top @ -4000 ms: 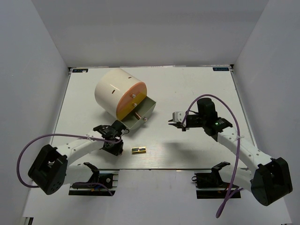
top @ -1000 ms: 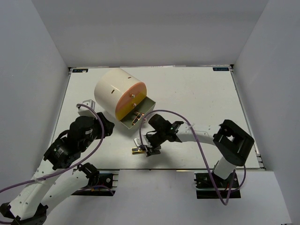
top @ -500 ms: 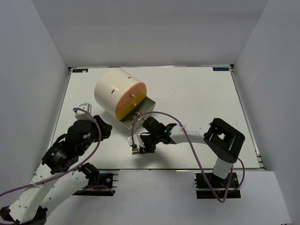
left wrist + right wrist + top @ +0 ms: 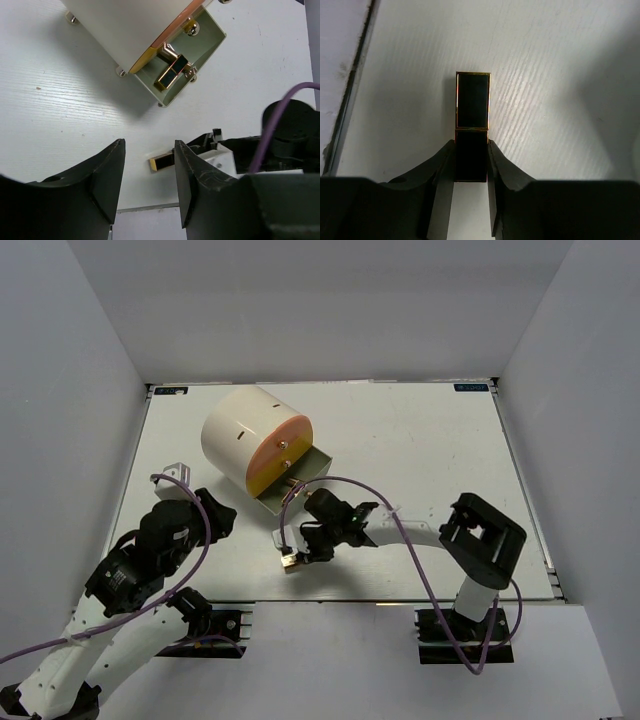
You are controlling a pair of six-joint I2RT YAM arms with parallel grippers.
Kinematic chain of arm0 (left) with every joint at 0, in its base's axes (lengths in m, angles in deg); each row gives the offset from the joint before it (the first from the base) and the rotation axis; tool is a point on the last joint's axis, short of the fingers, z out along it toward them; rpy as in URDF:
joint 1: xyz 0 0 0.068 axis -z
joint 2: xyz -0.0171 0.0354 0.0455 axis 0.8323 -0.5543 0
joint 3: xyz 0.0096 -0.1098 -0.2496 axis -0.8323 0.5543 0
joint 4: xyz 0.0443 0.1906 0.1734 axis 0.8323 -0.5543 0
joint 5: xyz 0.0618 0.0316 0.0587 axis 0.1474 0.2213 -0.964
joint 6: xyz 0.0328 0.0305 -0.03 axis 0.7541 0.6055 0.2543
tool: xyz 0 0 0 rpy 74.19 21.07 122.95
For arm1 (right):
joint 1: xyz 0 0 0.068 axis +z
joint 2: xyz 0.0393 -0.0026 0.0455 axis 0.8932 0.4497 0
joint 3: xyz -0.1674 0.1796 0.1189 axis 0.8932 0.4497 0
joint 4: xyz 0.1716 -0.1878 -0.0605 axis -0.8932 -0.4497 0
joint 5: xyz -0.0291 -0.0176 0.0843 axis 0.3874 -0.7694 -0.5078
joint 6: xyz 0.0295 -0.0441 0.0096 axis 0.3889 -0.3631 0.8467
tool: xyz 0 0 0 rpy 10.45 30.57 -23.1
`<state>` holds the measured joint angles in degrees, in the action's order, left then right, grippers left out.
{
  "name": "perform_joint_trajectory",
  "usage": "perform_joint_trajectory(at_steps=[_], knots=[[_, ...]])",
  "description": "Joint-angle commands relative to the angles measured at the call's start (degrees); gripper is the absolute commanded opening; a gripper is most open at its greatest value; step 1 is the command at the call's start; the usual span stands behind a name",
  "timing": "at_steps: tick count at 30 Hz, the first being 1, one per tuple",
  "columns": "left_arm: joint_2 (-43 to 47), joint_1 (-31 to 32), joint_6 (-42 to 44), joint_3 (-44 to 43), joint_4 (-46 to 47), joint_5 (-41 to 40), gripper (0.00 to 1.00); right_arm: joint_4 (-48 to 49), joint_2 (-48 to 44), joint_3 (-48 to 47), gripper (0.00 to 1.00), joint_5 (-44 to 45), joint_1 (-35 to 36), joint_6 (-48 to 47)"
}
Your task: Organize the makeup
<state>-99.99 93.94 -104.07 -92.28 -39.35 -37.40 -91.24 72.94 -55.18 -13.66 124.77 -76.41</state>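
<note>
A small gold-and-black case (image 4: 290, 561) lies on the white table near its front edge. My right gripper (image 4: 303, 551) is down at it, and in the right wrist view both fingers press the sides of the case (image 4: 472, 107) at its near half, so the gripper (image 4: 471, 145) is shut on it. A second gold-and-black case (image 4: 172, 72) lies in the open grey-green drawer (image 4: 312, 468) of the cream cylinder (image 4: 245, 435). My left gripper (image 4: 149, 145) hangs open above the table, left of the first case (image 4: 161, 162), with nothing between its fingers.
The cream cylinder with its orange face (image 4: 280, 453) stands at the back left, its drawer pulled out toward the middle. The table's front edge (image 4: 330, 601) runs just below the held case. The right arm's purple cable (image 4: 400, 525) loops over the table.
My right gripper's fingers have closed in on the gold-and-black case, which turned slightly. My left arm has drawn back a little toward the left.
</note>
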Motion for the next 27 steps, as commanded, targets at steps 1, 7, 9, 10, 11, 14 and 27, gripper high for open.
perform_joint_trajectory(at_steps=[1, 7, 9, 10, 11, 14, 27], knots=[[0.3, -0.3, -0.1, -0.5, -1.0, -0.8, 0.54, -2.0, -7.4, -1.8, 0.0, -3.3, -1.1, -3.5], [0.3, -0.3, 0.0, -1.0, -0.6, -0.7, 0.54, -5.9, -19.4, -2.3, 0.0, -6.1, -6.6, -12.6], [0.3, -0.3, 0.2, -0.7, -0.3, -0.5, 0.54, -5.7, -20.3, -2.8, 0.0, -5.3, -9.5, -15.6], [0.3, -0.3, 0.3, -0.5, 0.4, -0.3, 0.54, -5.5, -20.2, -3.3, 0.0, -5.1, -10.9, -18.0], [0.0, -0.3, 0.5, -0.4, 0.8, -0.1, 0.54, -5.2, -19.8, -4.5, 0.0, -4.6, -11.5, -19.1], [-0.7, -0.3, 0.8, -0.1, 1.9, 0.6, 0.54, -3.6, -16.6, -6.7, 0.0, -3.8, -14.2, -22.5], [-0.8, -0.3, 1.0, -0.6, 2.5, 0.9, 0.55, -4.6, -1.6, -20.7, 0.04, -3.8, -16.8, -36.0]])
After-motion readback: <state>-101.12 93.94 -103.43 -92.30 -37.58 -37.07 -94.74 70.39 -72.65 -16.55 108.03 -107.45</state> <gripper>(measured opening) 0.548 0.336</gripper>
